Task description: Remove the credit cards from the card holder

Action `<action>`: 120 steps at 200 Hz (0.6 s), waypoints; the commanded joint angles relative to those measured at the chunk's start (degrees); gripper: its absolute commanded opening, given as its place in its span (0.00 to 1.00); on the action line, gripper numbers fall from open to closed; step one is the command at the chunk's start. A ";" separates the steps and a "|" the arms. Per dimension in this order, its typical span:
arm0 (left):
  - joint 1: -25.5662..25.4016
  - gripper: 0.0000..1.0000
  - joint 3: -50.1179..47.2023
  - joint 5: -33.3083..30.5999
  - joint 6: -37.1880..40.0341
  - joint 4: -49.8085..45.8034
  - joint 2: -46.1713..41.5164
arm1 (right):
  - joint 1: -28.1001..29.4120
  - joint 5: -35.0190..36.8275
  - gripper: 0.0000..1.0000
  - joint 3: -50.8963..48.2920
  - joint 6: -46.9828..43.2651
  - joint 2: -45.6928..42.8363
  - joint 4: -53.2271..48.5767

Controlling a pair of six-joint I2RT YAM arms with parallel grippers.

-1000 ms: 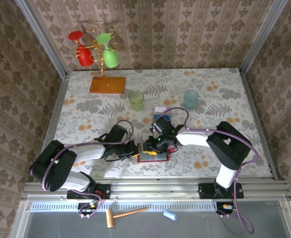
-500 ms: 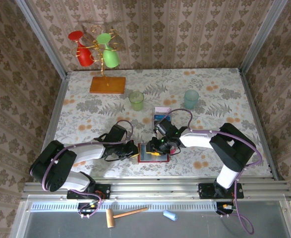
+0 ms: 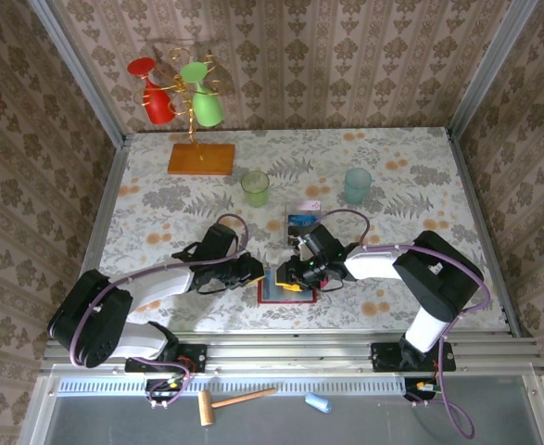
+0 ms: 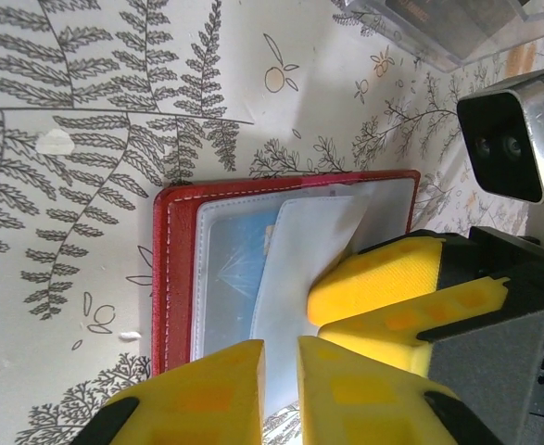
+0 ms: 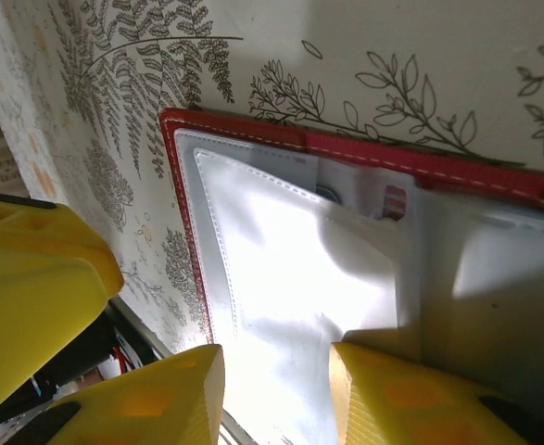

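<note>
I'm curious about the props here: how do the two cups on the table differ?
Colour: the left cup is yellow-green, while the right cup is pale teal. Place: the left cup stands close to the orange base, while the right cup stands well away from it. Both look about the same size and stand upright, mouth up.

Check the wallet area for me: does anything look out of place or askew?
Yes. In the open red wallet, a pale sheet, either a card or a sleeve, sits tilted against the wallet's edges instead of square in its pocket. Also, a wooden mallet lies off the table, below the front rail.
</note>
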 commanded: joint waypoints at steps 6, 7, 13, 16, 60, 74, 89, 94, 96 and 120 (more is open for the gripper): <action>-0.88 0.19 1.40 1.66 -1.50 2.32 2.94 | -0.95 -0.33 0.35 -2.46 1.65 0.95 2.81; -0.89 0.19 1.41 1.71 -1.51 2.37 3.04 | -0.94 -0.35 0.35 -2.56 1.66 0.99 2.86; -1.14 0.20 1.42 1.90 -1.69 2.92 3.62 | -1.10 -0.48 0.35 -2.88 1.67 1.00 3.32; -1.22 0.21 1.42 1.92 -1.76 3.15 3.87 | -1.19 -0.60 0.35 -3.07 1.75 1.00 3.48; -2.04 0.25 1.59 2.01 -2.49 5.24 6.90 | -2.24 -1.75 0.35 -5.06 2.32 1.28 6.18; -2.13 0.26 1.67 1.90 -2.57 5.58 7.50 | -2.43 -2.01 0.35 -5.46 2.46 1.38 6.85; -2.37 0.26 1.77 2.08 -2.68 5.72 8.02 | -2.52 -2.21 0.35 -5.87 2.72 1.64 7.84; -2.37 0.25 1.76 2.10 -2.74 5.85 8.21 | -2.52 -2.21 0.35 -6.04 2.87 1.64 8.16; -2.41 0.26 1.77 2.06 -2.75 5.97 8.23 | -2.52 -2.28 0.35 -6.05 2.89 1.69 8.24; -2.81 0.22 1.82 2.45 -3.41 7.29 8.73 | -2.61 -2.48 0.35 -6.52 3.25 1.76 9.21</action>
